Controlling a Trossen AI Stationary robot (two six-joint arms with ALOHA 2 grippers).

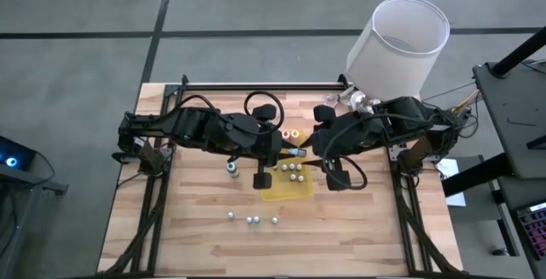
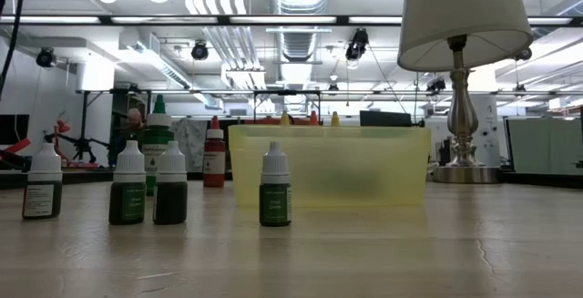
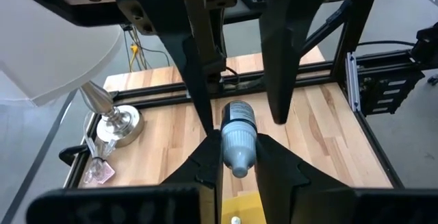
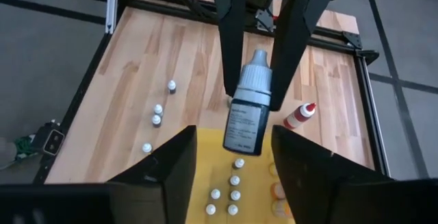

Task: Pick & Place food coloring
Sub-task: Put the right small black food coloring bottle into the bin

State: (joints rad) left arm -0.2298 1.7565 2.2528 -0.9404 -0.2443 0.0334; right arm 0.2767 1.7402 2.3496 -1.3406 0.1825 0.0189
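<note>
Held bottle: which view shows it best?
Right wrist view: the bottle shows cap and label, pinched by the left gripper, right gripper open. The left wrist view shows it cap-first and foreshortened; the high view, a speck between the arms; the low view misses it.

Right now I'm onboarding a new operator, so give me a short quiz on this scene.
1. True or false: the right gripper is shut on the raised bottle.
2. The yellow tray holds: A several small bottles, B the lamp, C nothing.
3. Which gripper holds the raised bottle?
Key: 1 false, it stands open; 2 A; 3 the left gripper.
</note>
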